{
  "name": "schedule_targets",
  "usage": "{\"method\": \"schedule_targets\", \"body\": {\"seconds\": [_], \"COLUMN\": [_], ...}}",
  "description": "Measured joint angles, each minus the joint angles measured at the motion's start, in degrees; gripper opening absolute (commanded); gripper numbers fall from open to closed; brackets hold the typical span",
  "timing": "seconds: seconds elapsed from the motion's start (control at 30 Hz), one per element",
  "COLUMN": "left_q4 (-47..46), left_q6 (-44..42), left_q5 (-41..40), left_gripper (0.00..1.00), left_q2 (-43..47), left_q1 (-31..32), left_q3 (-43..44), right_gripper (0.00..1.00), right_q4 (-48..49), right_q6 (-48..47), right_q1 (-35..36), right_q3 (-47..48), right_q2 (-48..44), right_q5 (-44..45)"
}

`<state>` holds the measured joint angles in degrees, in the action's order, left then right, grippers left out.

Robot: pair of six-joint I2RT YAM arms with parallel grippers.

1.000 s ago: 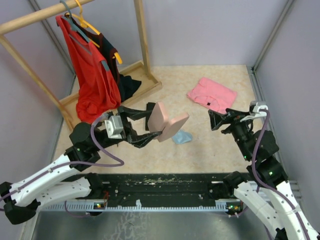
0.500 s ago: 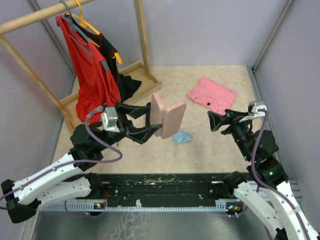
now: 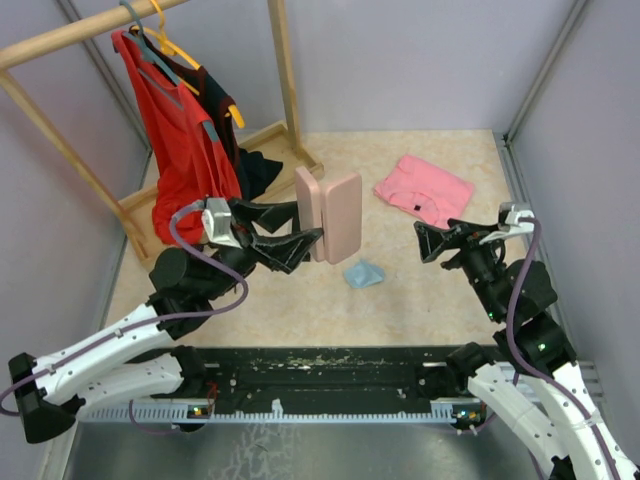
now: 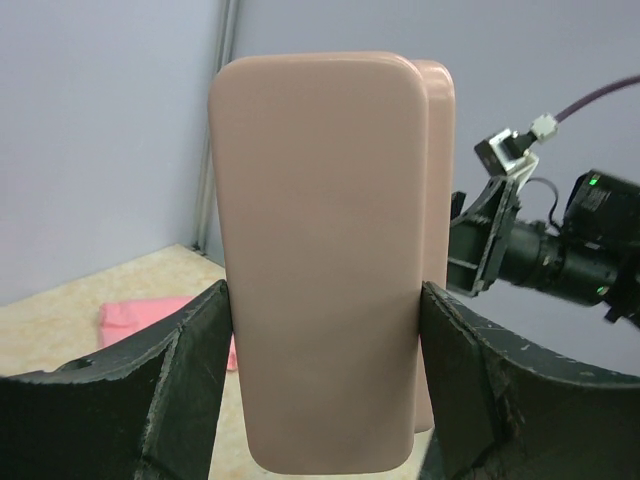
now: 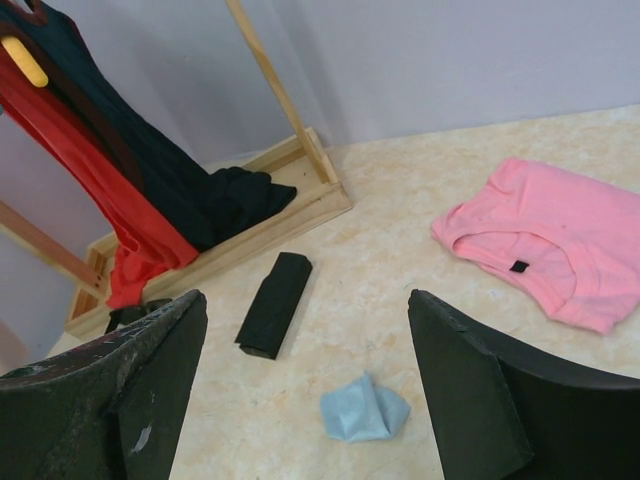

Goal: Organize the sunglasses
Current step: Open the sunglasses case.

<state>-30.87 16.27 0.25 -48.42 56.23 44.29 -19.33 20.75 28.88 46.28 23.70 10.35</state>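
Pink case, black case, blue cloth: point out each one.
pink case (image 4: 318,260), left wrist view, middle of its broad face.
black case (image 5: 275,303), right wrist view, middle of its top.
blue cloth (image 5: 365,410), right wrist view, its crumpled middle.

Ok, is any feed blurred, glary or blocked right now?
Top external: even light, soft shadows, no glare, pink case sharp. Left wrist: that case fills mid-frame, in focus, hiding most of the floor. Right wrist: floor sharp, black case and blue cloth clear, no glare.
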Motion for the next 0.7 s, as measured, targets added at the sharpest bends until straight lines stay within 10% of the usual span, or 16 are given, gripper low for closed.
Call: {"method": "schedule_targets", "body": {"seconds": [0.7], "left_q4": [-17.46], "left_q6": [-72.98], "left_q5": [12.46], "left_gripper": [0.0], "left_q2": [-7.13], "left_q1": [0.04], "left_q3": [-16.94], "right_gripper": [0.76], "right_q4": [8.35], "right_q6": [22.01], "right_q1": [-0.02], "right_q3": [-2.8], "right_q2": [8.13], "right_q5": [-5.49]}}
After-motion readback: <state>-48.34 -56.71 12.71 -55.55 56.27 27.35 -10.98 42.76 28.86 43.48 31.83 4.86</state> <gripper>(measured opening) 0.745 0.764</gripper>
